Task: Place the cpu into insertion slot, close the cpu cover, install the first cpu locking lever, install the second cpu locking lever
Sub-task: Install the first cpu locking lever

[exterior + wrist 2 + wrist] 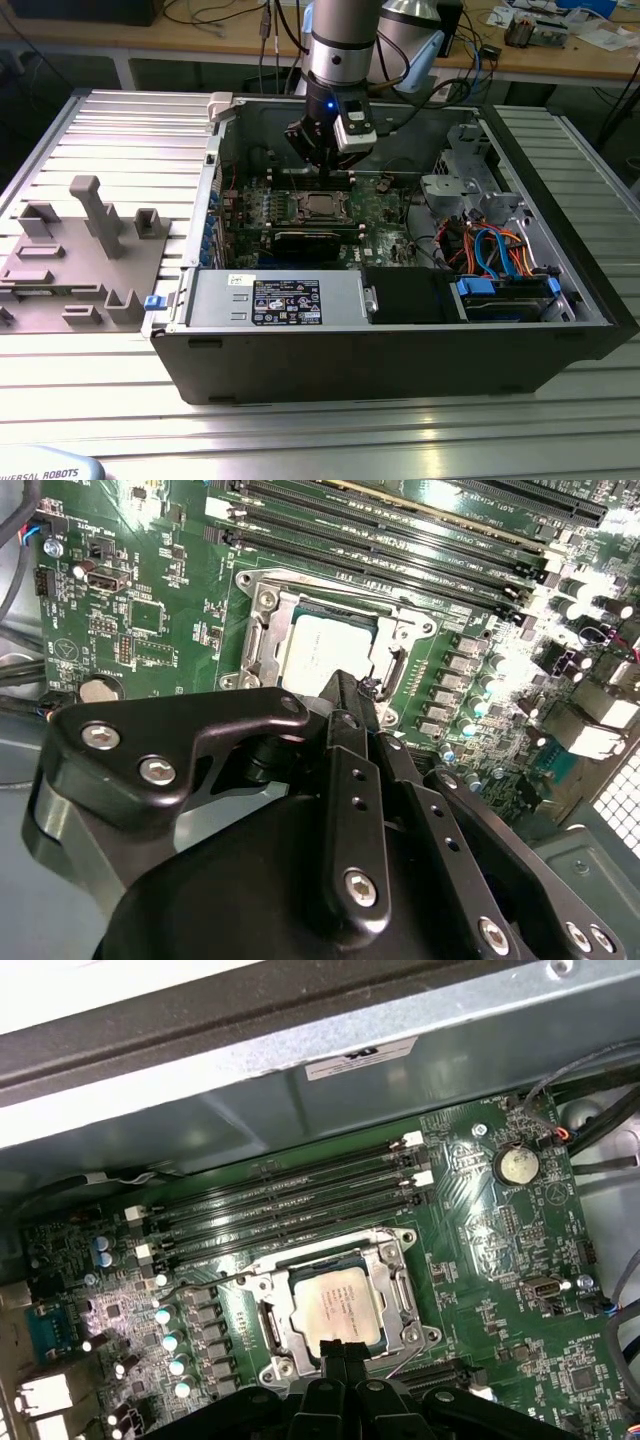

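A: Surface and room?
B: Ribbed metal table [330, 440]. Open computer case [420, 355] lay on it, grey plastic holder [70, 255] at the exterior view's left. Wooden bench [560, 55] with cables behind.

A: Arm?
B: Arm reached down into the case, gripper [322, 160] hung just above the green board [385, 205], over the chip area.

A: Fingers?
B: Closed, tips together, nothing between them. Seen in both wrist views, gripper [343, 1352] tip right at the chip's edge. Touching or just above, couldn't tell.

A: Where was the cpu?
B: The cpu [336, 1305] sat flat in the insertion slot [275, 1328]. The cpu cover [402, 1290] looked down around it, silver frame with chip top showing through the opening.

A: Anything one view gave that another didn't?
B: First wrist view showed a coin battery [517, 1164] and the case wall. Second wrist view showed the black finger links and cpu [325, 650] behind them. Exterior view showed the black box [285, 300] and blue cables [495, 250].
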Action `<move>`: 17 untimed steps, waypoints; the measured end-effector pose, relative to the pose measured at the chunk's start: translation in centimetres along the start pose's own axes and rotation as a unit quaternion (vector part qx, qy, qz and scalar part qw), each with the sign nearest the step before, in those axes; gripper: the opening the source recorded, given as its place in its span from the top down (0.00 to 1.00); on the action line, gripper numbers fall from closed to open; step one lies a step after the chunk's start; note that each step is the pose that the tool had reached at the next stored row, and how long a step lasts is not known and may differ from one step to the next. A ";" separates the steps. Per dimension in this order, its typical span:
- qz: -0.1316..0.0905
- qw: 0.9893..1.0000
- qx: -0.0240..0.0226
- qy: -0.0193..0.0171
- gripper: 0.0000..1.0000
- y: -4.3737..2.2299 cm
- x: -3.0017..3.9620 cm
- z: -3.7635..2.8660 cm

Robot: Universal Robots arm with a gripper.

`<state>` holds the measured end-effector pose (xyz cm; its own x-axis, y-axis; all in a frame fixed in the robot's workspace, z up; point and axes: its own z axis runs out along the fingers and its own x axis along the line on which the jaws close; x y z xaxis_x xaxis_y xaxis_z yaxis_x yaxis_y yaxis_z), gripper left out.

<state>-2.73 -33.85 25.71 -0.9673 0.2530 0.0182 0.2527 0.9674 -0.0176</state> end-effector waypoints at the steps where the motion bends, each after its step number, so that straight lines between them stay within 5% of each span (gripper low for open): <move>1: -0.002 1.000 0.000 0.000 0.89 0.00 0.00 0.00; 17: -0.018 1.000 0.000 0.000 0.89 0.00 0.00 0.00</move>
<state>-2.73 -33.85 25.71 -0.9759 0.2175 0.0184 0.2172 0.9760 -0.0167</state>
